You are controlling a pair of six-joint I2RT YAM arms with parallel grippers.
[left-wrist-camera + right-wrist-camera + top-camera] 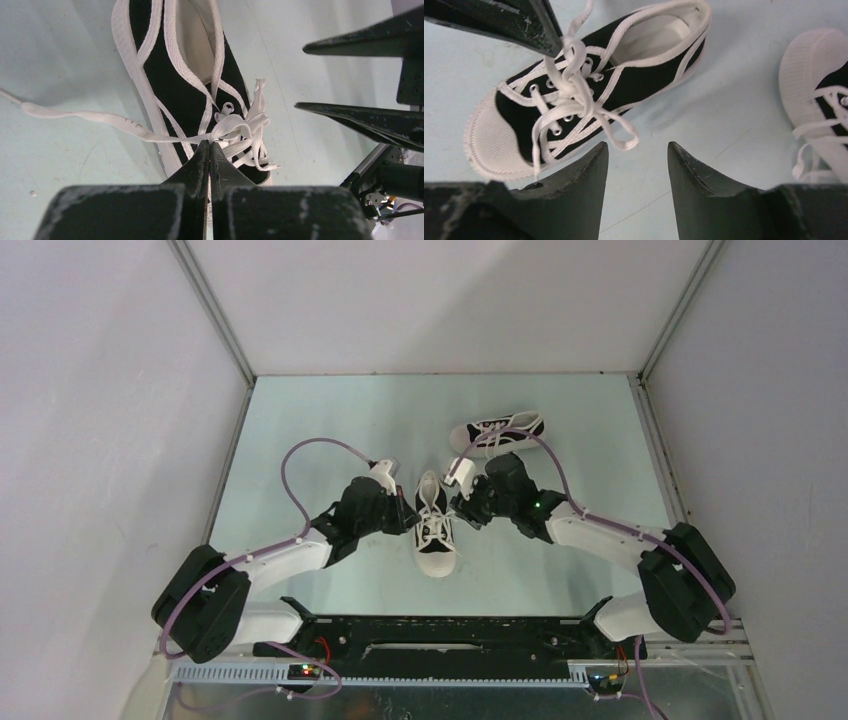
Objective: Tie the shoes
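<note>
Top view: both shoes sit on the pale tabletop. The near shoe lies in the middle between the two arms, with its white toe cap pointing toward the arm bases. The far shoe lies crosswise, farther back and to the right. The left gripper is at the near shoe's left flank. The right gripper is at its right, toward the heel end.

Left wrist view: the left gripper's jaws are pressed together and pinch the white laces just where they bunch over the upper eyelets. One loose strand runs from that pinch out to the left and lies flat on the tabletop. The right gripper's two dark fingers show at the right edge, held apart.

Right wrist view: the right gripper's jaws are spread and hold nothing. They hover over bare tabletop just beside the near shoe's side. A small lace loop lies close to the tips. The left gripper's fingertip sits on the lace bundle at the upper left.

Handling, as a judgement: the laces look like flat, soft, limp woven tape. They should fold easily but slip out of a shallow pinch, so each is best taken across its flat width, on a free strand close to the bunch and not at the far tip. The shoe looks small and light, and a firm tug may drag it along the smooth tabletop. Opposing pulls from both sides would probably keep it in place.
</note>
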